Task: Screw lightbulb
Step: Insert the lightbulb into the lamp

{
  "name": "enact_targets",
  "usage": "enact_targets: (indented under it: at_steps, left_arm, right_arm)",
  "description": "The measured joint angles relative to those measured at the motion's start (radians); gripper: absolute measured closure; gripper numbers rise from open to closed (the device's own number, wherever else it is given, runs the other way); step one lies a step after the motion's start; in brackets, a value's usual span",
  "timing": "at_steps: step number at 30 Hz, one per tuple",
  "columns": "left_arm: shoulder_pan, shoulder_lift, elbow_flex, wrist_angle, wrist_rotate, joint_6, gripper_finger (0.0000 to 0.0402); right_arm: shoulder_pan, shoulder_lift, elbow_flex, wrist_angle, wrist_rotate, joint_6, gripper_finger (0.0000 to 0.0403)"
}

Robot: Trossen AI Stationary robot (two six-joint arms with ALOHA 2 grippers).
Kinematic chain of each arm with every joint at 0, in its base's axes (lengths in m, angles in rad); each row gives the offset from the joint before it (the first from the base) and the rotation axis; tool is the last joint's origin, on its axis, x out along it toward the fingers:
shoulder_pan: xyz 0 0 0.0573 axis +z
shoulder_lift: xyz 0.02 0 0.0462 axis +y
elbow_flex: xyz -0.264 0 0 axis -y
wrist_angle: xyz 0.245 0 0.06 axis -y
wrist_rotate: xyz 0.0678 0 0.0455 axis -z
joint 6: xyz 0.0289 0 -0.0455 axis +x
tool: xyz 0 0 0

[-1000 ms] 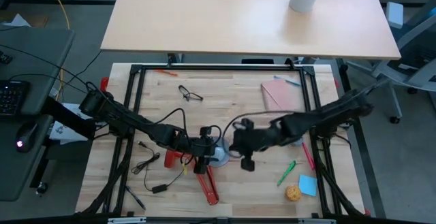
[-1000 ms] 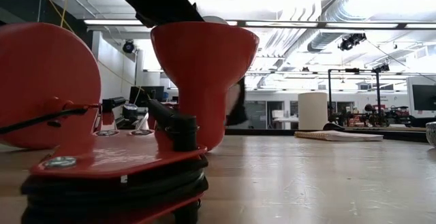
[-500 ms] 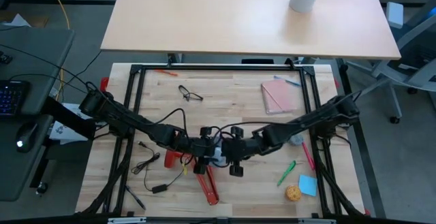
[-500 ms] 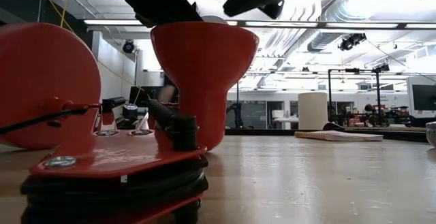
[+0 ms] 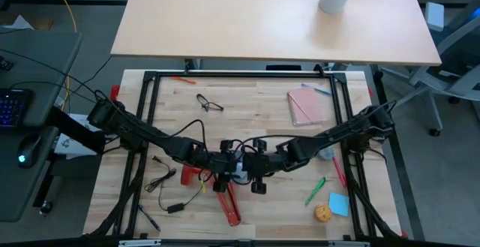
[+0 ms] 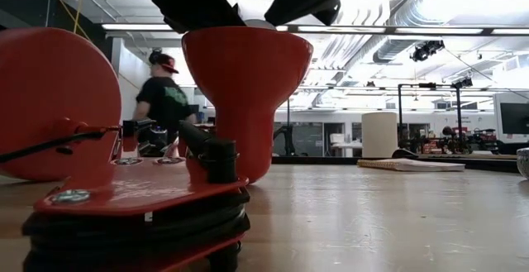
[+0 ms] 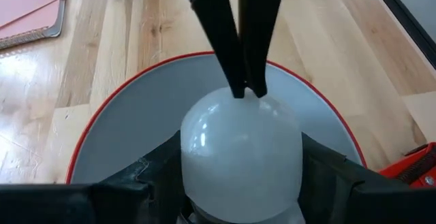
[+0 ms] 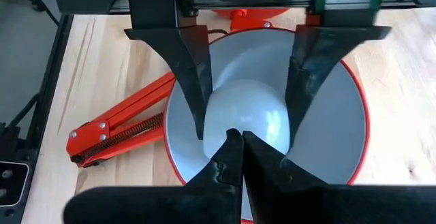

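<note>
The red desk lamp lies on the table, its arm [image 5: 229, 202] flat and its shade [image 8: 340, 135] opening upward; the shade's red outside shows in the low view [image 6: 248, 90]. The white lightbulb [image 7: 238, 156] sits in the shade's white inside, its screw base hidden. My left gripper [image 7: 238, 166] is opening around the bulb and also shows in the high view [image 5: 227, 162]. My right gripper [image 8: 238, 139] is shut, just right of it in the high view [image 5: 249, 164], its tips on the bulb's dome. My left gripper has the bulb's two opposite sides [image 7: 185, 163] between its two fingers [image 8: 191, 81]. The fingers reach down into the shade from above. The bulb stands in the shade's middle, dome up. My right gripper's shut fingertips [image 7: 245, 88] touch the top of the bulb's dome [image 8: 235, 118], coming slanting from above and the table's right.
The lamp's red base [image 6: 124, 189] stands near the low camera. Glasses [image 5: 210, 103], a pink notebook [image 5: 307, 104], a green marker [image 5: 315, 191], a blue note [image 5: 337, 204], a yellow ball [image 5: 322, 213] and a black cable [image 5: 165, 179] lie about. A person [image 6: 165, 98] walks behind the table.
My right gripper has gone toward the table's left, in over the lamp shade, and now meets the bulb's dome with shut fingers. My left gripper has opened a little around the bulb. A person has walked into the low view behind the table.
</note>
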Motion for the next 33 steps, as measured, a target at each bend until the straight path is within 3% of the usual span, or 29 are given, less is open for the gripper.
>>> enact_targets:
  at_steps: [9, 18, 26, 33]
  left_arm:
    - [0.003, 0.002, 0.090, -0.101, 0.024, 0.002, 0.0119]
    - [0.003, -0.027, 0.209, -0.355, 0.019, 0.083, 0.0112]
    - [-0.001, -0.183, 0.209, -0.578, -0.049, 0.037, 0.0112]
    - [-0.041, -0.282, 0.067, -0.580, -0.125, -0.127, 0.0115]
  right_arm:
    - [-0.002, 0.000, 0.000, 0.010, 0.005, -0.004, 0.0403]
    - [-0.023, -0.001, 0.000, 0.029, 0.006, -0.004, 0.0403]
    - [-0.026, -0.004, 0.000, 0.049, 0.002, -0.030, 0.0403]
    - [-0.027, -0.051, 0.000, 0.032, -0.010, -0.050, 0.0403]
